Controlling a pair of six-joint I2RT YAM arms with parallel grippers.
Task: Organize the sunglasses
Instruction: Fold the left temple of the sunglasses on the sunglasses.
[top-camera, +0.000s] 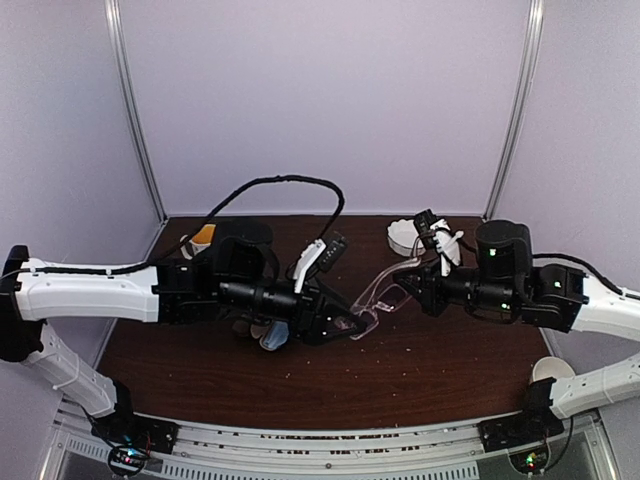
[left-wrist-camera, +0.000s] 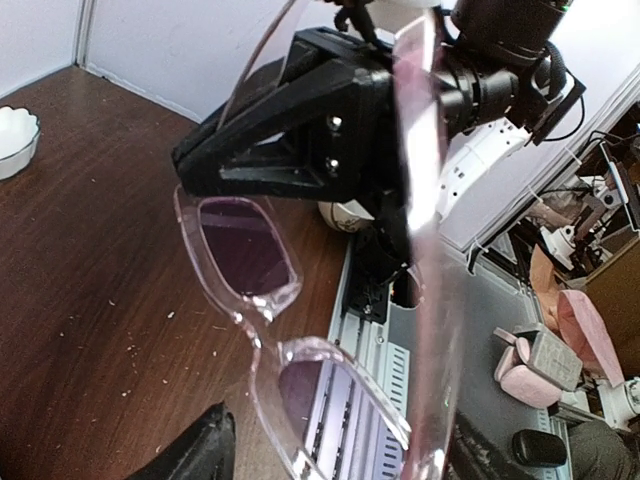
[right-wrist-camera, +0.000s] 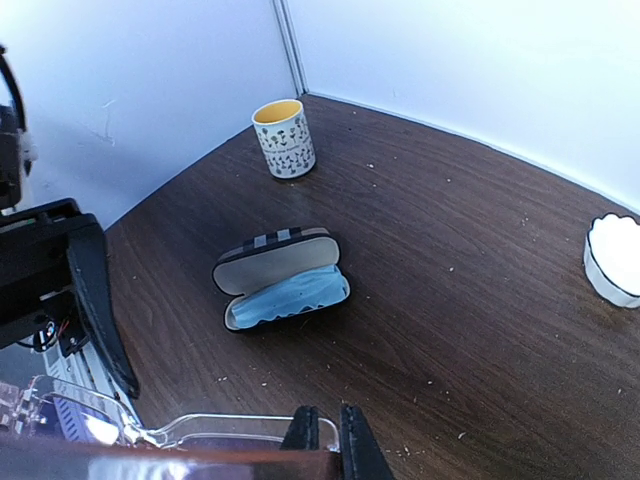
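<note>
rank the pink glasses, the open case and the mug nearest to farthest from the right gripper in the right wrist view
1. pink glasses: at the right gripper itself, along the bottom edge.
2. open case: mid-table, straight ahead of the fingers.
3. mug: beyond the case, by the back wall.

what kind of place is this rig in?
Likely a robotics lab test cell: plain panel walls on metal posts box in a dark wood table, an aluminium rail carries the arm mounts, and equipment clutter sits beyond the table edge.
</note>
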